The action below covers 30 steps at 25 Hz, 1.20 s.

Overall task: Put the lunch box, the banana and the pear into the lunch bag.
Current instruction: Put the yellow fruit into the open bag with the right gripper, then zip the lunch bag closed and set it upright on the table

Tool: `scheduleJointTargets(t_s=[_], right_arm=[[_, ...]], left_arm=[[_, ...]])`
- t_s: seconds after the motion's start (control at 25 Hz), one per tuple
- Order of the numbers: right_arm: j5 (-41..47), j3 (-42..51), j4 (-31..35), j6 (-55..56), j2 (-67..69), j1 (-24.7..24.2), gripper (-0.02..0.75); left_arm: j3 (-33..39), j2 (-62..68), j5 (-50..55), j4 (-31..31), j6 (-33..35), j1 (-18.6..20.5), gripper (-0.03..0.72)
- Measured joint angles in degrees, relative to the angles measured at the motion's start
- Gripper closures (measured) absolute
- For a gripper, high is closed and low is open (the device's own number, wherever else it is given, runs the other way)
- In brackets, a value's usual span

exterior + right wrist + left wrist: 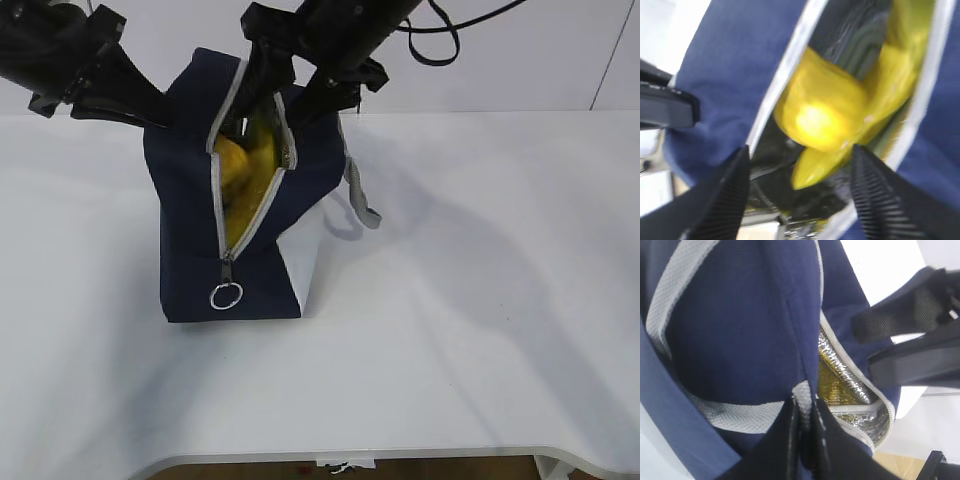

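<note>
The navy lunch bag [190,220] stands at the table's middle left with its zipper open. The yellow pear [231,160] and the banana [262,165] lie inside it. In the right wrist view the pear [820,115] is a round lump and the banana [900,75] runs along the right zipper edge. The lunch box is hidden. My left gripper [165,115] is shut on the grey webbing at the bag's left top edge [804,407]. My right gripper [285,110] is open and empty just above the opening, its fingers straddling the fruit [800,150].
The zipper's metal ring pull [226,296] hangs at the bag's front. A grey handle [360,195] droops on the bag's right side. The white table [480,300] stretches right and forward; its front edge is near the bottom of the view.
</note>
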Motion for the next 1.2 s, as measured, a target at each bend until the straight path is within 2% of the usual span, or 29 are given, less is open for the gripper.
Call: scheduleJointTargets(t_s=[0.32, 0.96, 1.04, 1.2], right_arm=[[0.00, -2.50, -18.40, 5.37, -0.47, 0.00, 0.241], [0.00, -2.28, -19.47, 6.27, 3.53, 0.00, 0.251], [0.00, -2.28, -19.37, 6.27, 3.51, 0.00, 0.334], [0.00, -2.28, -19.19, 6.27, 3.51, 0.00, 0.652]], left_arm=[[0.00, 0.00, 0.00, 2.06, 0.00, 0.00, 0.676], [0.00, 0.00, 0.00, 2.28, 0.00, 0.00, 0.676], [0.00, 0.00, 0.00, 2.27, 0.00, 0.00, 0.676], [0.00, 0.00, 0.00, 2.27, 0.00, 0.00, 0.676]])
